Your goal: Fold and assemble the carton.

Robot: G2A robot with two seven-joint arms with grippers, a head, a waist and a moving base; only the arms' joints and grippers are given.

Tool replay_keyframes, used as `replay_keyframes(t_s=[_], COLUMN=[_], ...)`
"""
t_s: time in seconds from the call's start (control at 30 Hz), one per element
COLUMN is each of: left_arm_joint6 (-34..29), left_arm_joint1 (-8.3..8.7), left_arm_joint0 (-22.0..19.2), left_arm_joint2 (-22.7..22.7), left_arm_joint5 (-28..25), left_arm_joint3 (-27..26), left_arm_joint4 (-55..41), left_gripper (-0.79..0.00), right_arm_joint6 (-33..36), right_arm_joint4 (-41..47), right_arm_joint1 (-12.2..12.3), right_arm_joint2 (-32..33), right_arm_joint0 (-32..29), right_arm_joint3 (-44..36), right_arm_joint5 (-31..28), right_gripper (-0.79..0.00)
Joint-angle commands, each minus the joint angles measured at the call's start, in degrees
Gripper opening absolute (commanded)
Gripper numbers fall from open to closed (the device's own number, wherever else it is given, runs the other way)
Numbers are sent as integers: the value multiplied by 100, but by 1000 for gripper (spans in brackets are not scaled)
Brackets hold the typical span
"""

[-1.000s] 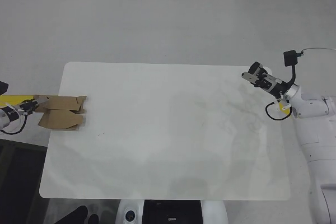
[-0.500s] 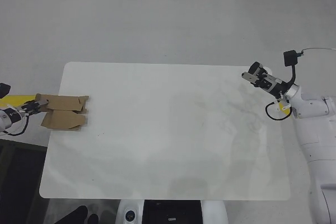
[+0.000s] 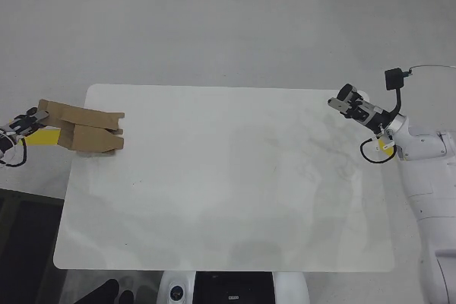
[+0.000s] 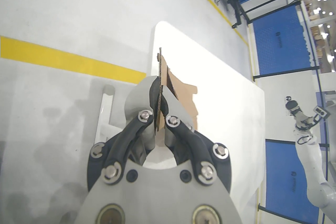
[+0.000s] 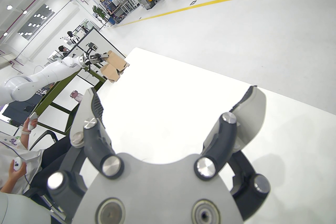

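**Brown carton at the table's left edge**

The flat brown carton (image 3: 87, 131) is held over the far left corner of the white table (image 3: 228, 190). One end of it sticks out past the table's edge. The left gripper (image 3: 32, 116) holds that end, out beside the table. The carton's flaps point toward the middle of the table. I cannot tell if the carton touches the table top. The right gripper (image 3: 337, 99) hangs over the far right corner, well apart from the carton.

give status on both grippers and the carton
Left gripper shut on carton, unassembled, half over table edge. Right gripper open, empty, across the table. Nothing in the way.
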Motion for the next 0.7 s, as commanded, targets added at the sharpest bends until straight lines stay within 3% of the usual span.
replay_keyframes(t_s=[0.0,0.3,0.67], left_arm_joint6=[199,467,490], left_arm_joint1=[11,-149,-472], left_arm_joint0=[-6,86,212], left_arm_joint2=[-29,65,711], left_arm_joint5=[-141,-68,84], left_arm_joint3=[-200,-1464,-3016], left_arm_joint4=[18,-570,-1116], left_gripper=[-785,-785,-785], right_arm_joint6=[0,0,0], right_arm_joint4=[-1,-1,-1], right_arm_joint1=[0,0,0], right_arm_joint2=[0,0,0], right_arm_joint0=[0,0,0], right_arm_joint3=[0,0,0], right_arm_joint5=[0,0,0], right_gripper=[0,0,0])
